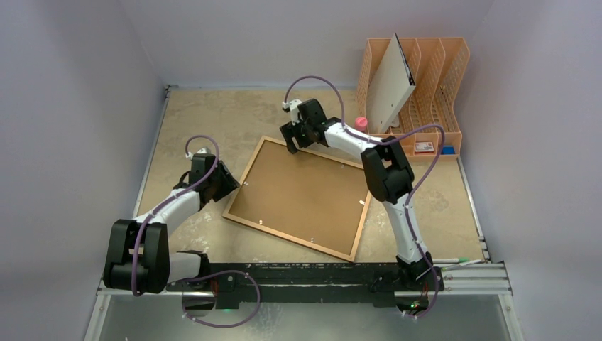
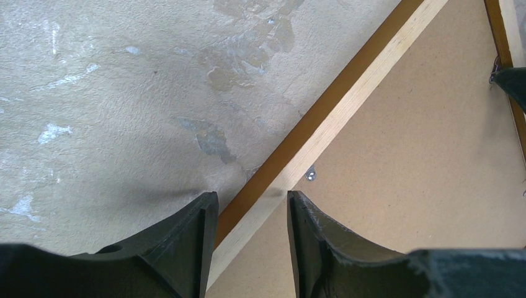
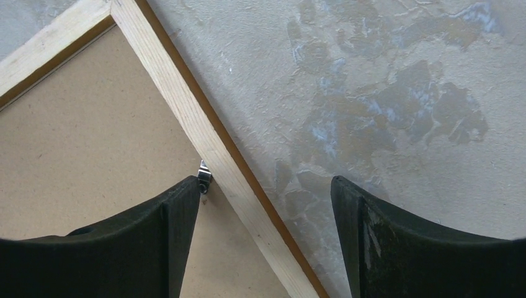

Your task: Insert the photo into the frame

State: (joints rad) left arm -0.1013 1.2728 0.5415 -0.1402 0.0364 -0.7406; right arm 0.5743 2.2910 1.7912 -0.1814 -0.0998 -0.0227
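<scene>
While overhead shows the frame (image 1: pixel 289 236) whole, wrists show clips (image 3: pixel 203 176).

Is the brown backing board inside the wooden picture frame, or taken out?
Inside: the plain brown backing board fills the light wooden rectangular frame, and a small metal clip sits at its rim.

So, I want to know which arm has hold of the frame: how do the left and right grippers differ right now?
The left gripper has its fingers set narrow, hugging a rail of the frame, though a firm pinch can't be confirmed. The right gripper stands wide, with bare table between the rail and one finger. The left gripper sits along the frame's left edge; the right gripper is by its far corner. Both straddle a rail from above.
</scene>
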